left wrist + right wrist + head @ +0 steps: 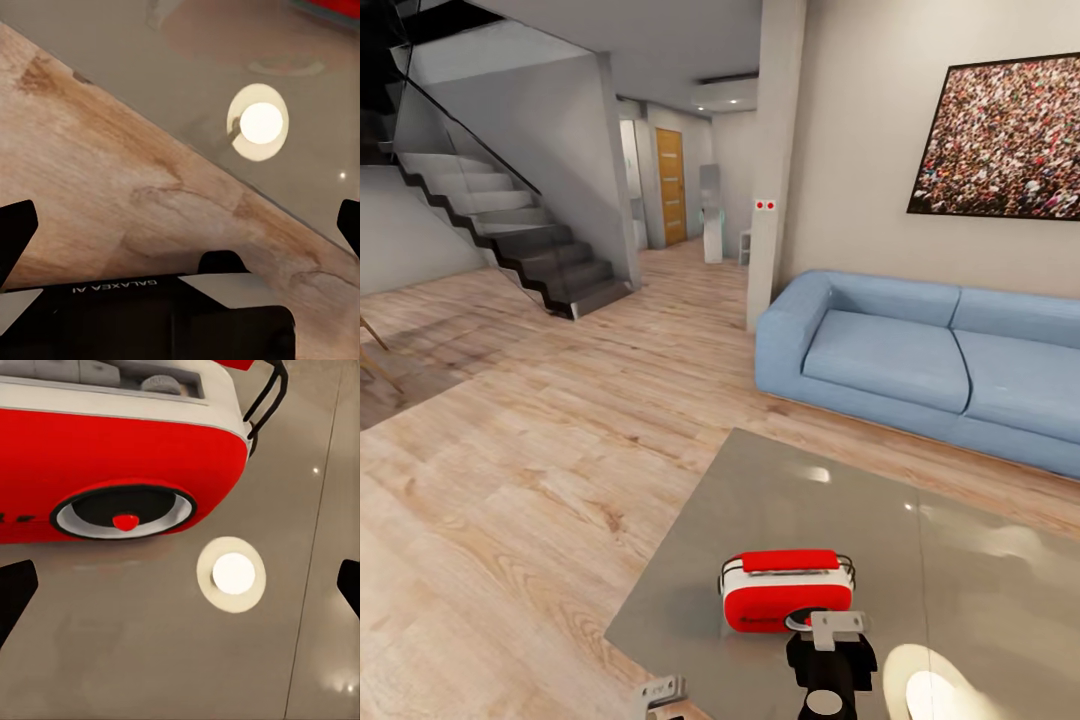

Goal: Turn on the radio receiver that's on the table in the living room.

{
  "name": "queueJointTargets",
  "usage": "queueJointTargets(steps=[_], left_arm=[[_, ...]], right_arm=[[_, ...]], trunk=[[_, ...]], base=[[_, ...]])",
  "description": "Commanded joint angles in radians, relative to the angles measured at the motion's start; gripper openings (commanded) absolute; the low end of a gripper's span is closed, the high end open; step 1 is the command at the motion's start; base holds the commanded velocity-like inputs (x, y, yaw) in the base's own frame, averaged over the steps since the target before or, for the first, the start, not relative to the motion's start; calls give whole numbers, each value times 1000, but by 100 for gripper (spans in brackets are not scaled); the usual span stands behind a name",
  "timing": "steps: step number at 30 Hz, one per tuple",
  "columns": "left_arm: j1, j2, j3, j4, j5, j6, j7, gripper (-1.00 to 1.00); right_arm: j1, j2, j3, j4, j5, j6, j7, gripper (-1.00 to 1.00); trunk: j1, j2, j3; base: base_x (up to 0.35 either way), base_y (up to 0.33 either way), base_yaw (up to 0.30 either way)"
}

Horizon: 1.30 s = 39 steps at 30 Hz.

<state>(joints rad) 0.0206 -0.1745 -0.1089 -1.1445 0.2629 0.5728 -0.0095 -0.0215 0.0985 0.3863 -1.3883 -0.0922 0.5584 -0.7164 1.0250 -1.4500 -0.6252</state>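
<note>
Closest to my head camera was my right gripper, a black wrist with a grey fingertip hanging just in front of the radio. From the right wrist view I saw both dark fingertips at the far edges of the picture, so the pincer stood wide, holding nothing. Between them lay bare glossy tabletop with a round white lamp reflection, and just beyond it the radio's red face with its round dial, a small red knob at the centre. White trim ran along the radio's upper edge, and a thin black wire bracket curved at its corner.

My left gripper showed at the lower edge of the head view, by the near edge of the table. Its wrist camera looked down on the wood floor and the table's edge, fingertips spread wide apart, gripping nothing.

The radio sat upright near the table's near edge, red handle on top. Beyond the table stood a light-blue sofa against the wall, a framed crowd picture above it, and a staircase well off to the left.
</note>
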Motion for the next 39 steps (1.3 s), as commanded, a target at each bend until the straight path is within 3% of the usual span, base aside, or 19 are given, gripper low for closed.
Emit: queueJointTargets(steps=[1,14,24,30,39], left_arm=[[0,0,0,0,0,0,0,100],[0,0,0,0,0,1,-1,100],[-1,0,-70,0,0,1,2,100],[-1,0,-77,0,-1,1,5,100],[0,0,-78,0,-1,1,5,100]], right_arm=[[0,0,0,0,0,0,0,100],[0,0,0,0,-1,0,0,100],[0,1,3,0,-5,-2,0,100],[-1,1,3,-11,-77,-2,-1,100],[-2,1,2,-11,-99,-2,-2,100]], trunk=[[0,0,0],[0,0,0],[0,0,0],[0,0,0],[0,0,0]], base=[[23,0,0],[3,0,0],[0,0,0],[57,0,0],[111,0,0]])
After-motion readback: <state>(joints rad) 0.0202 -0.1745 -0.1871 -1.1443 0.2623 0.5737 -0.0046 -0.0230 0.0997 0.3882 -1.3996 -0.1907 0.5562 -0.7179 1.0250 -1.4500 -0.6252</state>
